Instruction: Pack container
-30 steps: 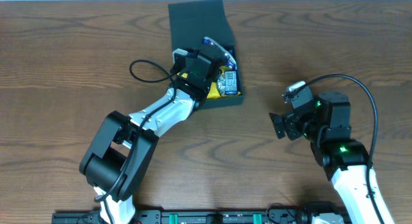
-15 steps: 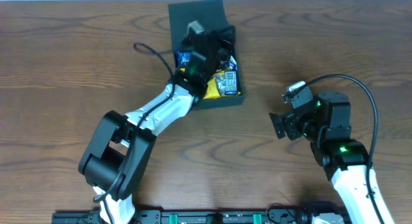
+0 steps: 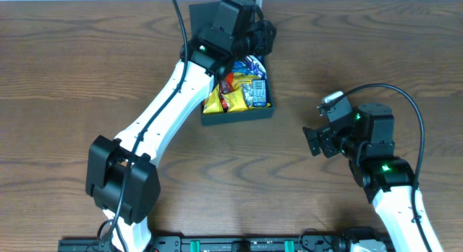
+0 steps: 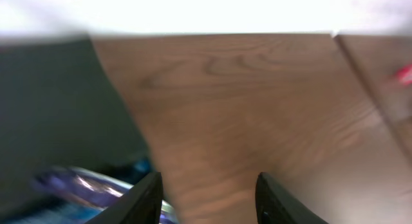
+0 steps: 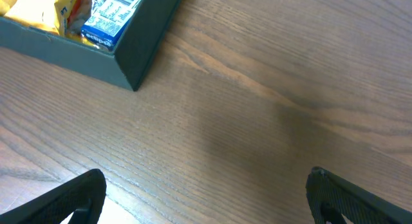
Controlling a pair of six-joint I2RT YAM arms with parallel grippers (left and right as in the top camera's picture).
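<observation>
- Box [image 3: 239, 114]: dk teal-green, matte, plain.
- Yellow pkt [image 3: 214, 101]: bright yellow.
- Blue pkt [image 3: 255, 93]: blue w/ white print.
- Red pkt [image 3: 228, 84]: orange-red.
- Table [image 3: 65, 71]: mid-brown, wavy wood grain.
- L arm [image 3: 163, 111]: white links, blk joints.
- R arm [image 3: 394, 205]: same, plus green LED [image 3: 384, 167].

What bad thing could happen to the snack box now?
The left fingers hang open right by the container and its open lid, above a shiny blue packet. Moving carelessly, they might bump the lid or drag that packet out. The snack packets also look heaped up, so the lid may not shut flat.
</observation>
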